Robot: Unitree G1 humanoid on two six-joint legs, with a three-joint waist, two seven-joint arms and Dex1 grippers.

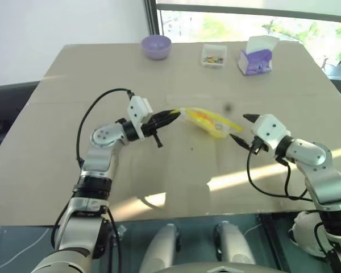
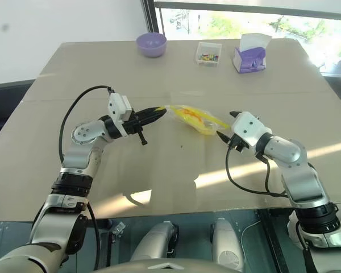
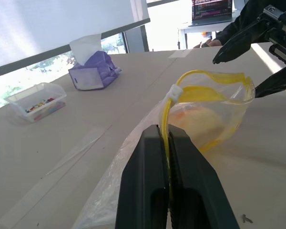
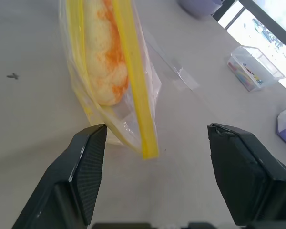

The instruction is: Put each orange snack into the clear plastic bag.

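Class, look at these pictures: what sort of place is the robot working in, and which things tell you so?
Probably an office or lab: a large bare table by big windows, and a lit laptop screen on a desk behind.

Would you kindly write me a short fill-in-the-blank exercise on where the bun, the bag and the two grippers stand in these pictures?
1. The orange snack lies inside the clear plastic ____.
2. The left gripper is shut on the bag's yellow ____ strip.
3. The right gripper has its fingers ____, close to the clear plastic bag but holding nothing.
4. At the table's far edge, the small clear box sits between the tissue packet and the purple ____.

Missing words: bag; seal; open; bowl
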